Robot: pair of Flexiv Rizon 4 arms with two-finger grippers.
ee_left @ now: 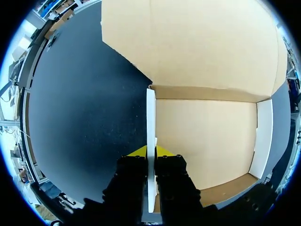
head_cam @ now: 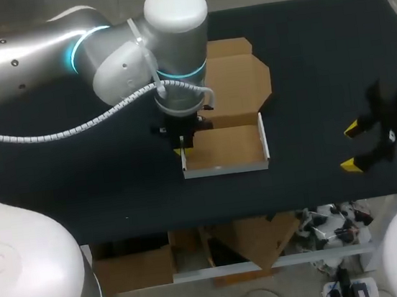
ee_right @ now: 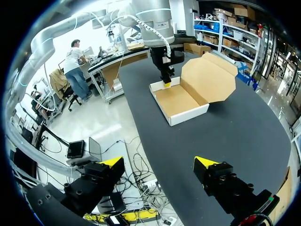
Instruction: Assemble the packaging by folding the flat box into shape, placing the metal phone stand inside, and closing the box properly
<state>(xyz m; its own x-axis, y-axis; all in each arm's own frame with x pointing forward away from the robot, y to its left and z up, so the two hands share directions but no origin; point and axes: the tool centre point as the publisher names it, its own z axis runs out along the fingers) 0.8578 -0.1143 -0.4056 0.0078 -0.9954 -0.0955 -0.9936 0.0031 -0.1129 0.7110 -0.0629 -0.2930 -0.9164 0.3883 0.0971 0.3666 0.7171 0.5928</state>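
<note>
The cardboard box [head_cam: 224, 149] lies mid-table as a shallow open tray with white outer walls, its brown lid [head_cam: 237, 78] spread flat behind it. My left gripper [head_cam: 182, 147] points down at the tray's left wall. In the left wrist view the left gripper [ee_left: 151, 151] is shut on that upright white wall [ee_left: 151, 117], one finger inside the tray and one outside. The tray floor [ee_left: 202, 141] is bare. My right gripper [head_cam: 350, 148] hangs open and holds nothing at the table's front right, far from the box [ee_right: 181, 101]. No metal phone stand shows in any view.
The black table [head_cam: 79, 177] has bare room left, right and in front of the box. The right gripper [ee_right: 159, 162] straddles the table's front edge, one finger over the floor. The left arm's big white joint [head_cam: 175, 14] hangs above the box's left rear.
</note>
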